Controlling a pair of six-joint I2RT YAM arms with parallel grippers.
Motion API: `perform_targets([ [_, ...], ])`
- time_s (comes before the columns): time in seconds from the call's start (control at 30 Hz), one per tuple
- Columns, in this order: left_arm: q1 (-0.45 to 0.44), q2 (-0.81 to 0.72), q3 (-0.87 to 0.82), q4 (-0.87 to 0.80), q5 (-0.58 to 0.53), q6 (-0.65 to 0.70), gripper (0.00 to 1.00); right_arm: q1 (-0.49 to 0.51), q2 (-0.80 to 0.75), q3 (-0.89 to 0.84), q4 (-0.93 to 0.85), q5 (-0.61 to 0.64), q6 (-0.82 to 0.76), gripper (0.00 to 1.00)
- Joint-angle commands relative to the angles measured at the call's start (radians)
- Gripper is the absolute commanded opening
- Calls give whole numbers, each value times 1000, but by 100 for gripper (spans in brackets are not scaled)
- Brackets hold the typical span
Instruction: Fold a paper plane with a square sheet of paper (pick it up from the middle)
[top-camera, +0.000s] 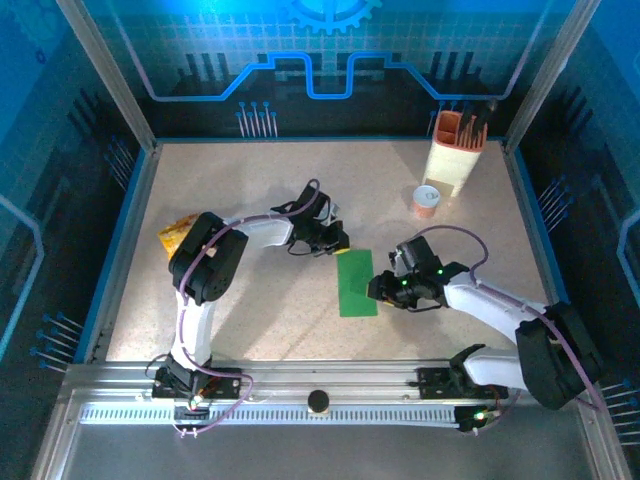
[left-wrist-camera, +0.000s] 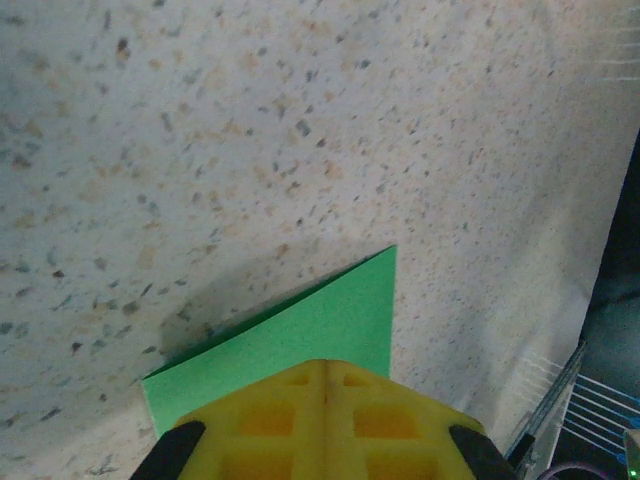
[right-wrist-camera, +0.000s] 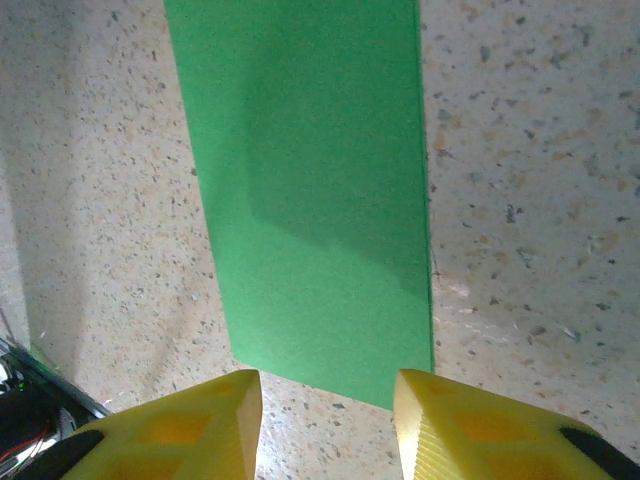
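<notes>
The square sheet of paper (top-camera: 356, 283) lies flat at mid-table as a narrow bright-green rectangle. My left gripper (top-camera: 335, 243) is at its far end. In the left wrist view its yellow fingers (left-wrist-camera: 290, 420) are pressed together, with their tips over the green paper (left-wrist-camera: 320, 325); one paper corner sticks out ahead of them. My right gripper (top-camera: 380, 288) sits low beside the sheet's right edge. In the right wrist view that gripper (right-wrist-camera: 325, 400) stands open, with the paper's short edge (right-wrist-camera: 310, 190) just ahead of the gap and nothing between the fingers.
A crinkled yellow-orange snack packet (top-camera: 178, 233) lies at the left by the left arm. A cream holder with an orange rim and dark tools (top-camera: 455, 150) and a small orange cup (top-camera: 427, 202) stand at the back right. The arms' metal rail (top-camera: 320, 400) runs along the near edge.
</notes>
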Motion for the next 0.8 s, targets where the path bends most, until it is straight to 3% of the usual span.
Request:
perform_targets([
  [0.0, 1, 40, -26, 13, 38, 36, 0, 12, 7, -18, -12, 6, 18, 41],
  [0.77, 8, 58, -117, -9, -14, 72, 0, 8, 37, -101, 92, -113, 69, 46],
])
